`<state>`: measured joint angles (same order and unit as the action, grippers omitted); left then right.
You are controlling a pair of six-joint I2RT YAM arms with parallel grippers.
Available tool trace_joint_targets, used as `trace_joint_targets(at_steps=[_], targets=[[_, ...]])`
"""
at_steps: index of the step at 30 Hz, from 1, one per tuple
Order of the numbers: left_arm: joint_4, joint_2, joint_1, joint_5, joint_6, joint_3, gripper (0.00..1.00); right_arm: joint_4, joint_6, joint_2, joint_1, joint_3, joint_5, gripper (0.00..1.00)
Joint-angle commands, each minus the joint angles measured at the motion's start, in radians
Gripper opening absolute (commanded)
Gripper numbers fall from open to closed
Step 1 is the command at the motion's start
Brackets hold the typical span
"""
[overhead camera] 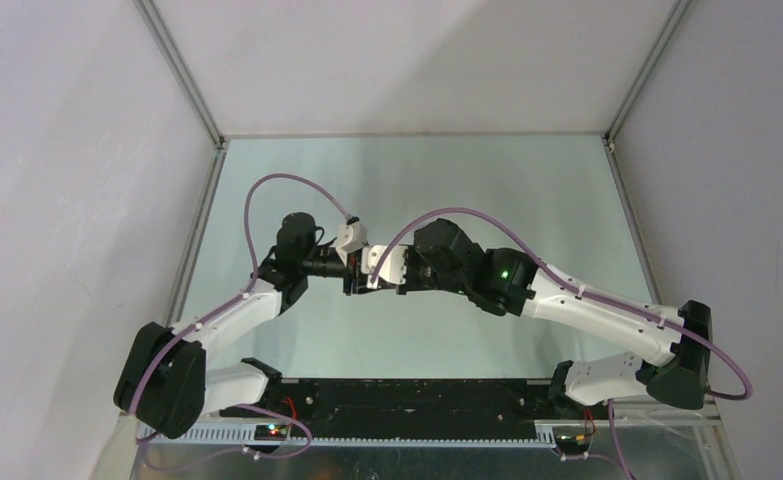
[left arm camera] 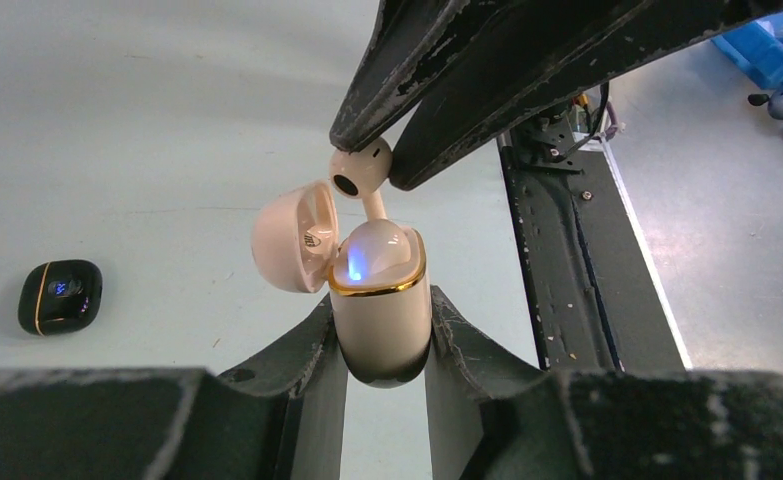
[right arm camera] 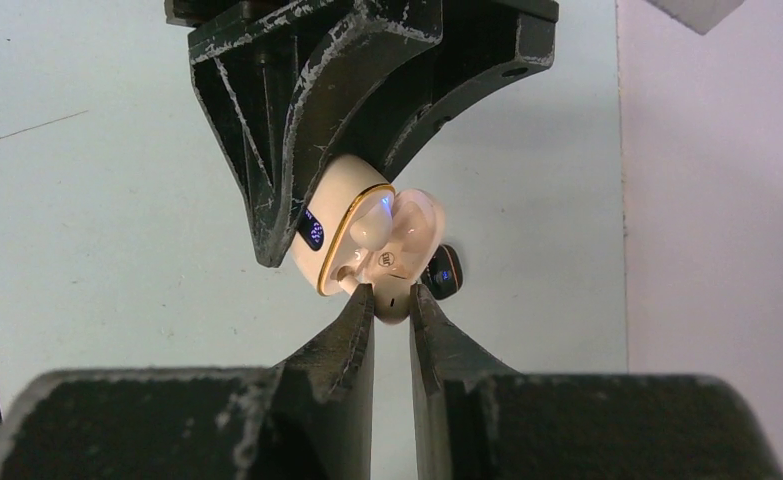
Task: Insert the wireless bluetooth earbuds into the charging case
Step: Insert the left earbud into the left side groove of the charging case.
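Note:
The cream charging case (left arm camera: 379,310) with a gold rim is held upright above the table, my left gripper (left arm camera: 379,300) shut on its body. Its lid (left arm camera: 289,238) hangs open to the left and a blue light glows inside. My right gripper (left arm camera: 365,160) comes from above, shut on a cream-white earbud (left arm camera: 359,170) whose stem dips into the case mouth. In the right wrist view the right gripper (right arm camera: 390,292) pinches the earbud (right arm camera: 392,305) against the open case (right arm camera: 335,235). From above, both grippers (overhead camera: 367,272) meet mid-table.
A small black pebble-shaped piece (left arm camera: 59,296) with a gold line and a blue light lies on the table to the left, also seen behind the case (right arm camera: 446,271). The black base rail (left arm camera: 567,250) runs along the near table edge.

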<state>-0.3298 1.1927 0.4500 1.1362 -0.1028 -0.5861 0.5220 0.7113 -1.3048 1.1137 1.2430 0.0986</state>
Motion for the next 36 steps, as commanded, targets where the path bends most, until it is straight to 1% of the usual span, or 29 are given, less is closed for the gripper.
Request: trace_joint_targets(at_steps=[1, 8, 17, 24, 26, 29, 32, 36], targets=[[-0.062, -0.012, 0.009, 0.044, 0.019, -0.043, 0.11, -0.067, 0.0, -0.002, 0.017, -0.013, 0.03, 0.07], [-0.063, -0.012, 0.007, 0.057, 0.023, -0.045, 0.12, -0.082, -0.008, 0.018, 0.019, -0.016, 0.035, 0.07], [-0.073, -0.018, 0.003, 0.055, 0.043, -0.051, 0.11, -0.039, -0.022, 0.023, 0.02, -0.014, -0.048, 0.08], [-0.081, -0.032, -0.007, 0.06, 0.056, -0.05, 0.11, -0.017, -0.024, 0.023, 0.015, -0.014, -0.076, 0.08], [-0.086, -0.033, -0.009, 0.06, 0.059, -0.048, 0.11, -0.016, -0.023, 0.027, 0.014, -0.014, -0.076, 0.11], [-0.088, -0.036, -0.009, 0.06, 0.061, -0.047, 0.11, -0.013, -0.023, 0.033, 0.012, -0.014, -0.081, 0.2], [-0.087, -0.035, -0.009, 0.058, 0.061, -0.047, 0.11, -0.004, -0.032, 0.044, 0.006, -0.007, -0.087, 0.23], [-0.087, -0.036, -0.009, 0.059, 0.062, -0.049, 0.11, 0.01, -0.047, 0.056, -0.009, 0.005, -0.139, 0.27]])
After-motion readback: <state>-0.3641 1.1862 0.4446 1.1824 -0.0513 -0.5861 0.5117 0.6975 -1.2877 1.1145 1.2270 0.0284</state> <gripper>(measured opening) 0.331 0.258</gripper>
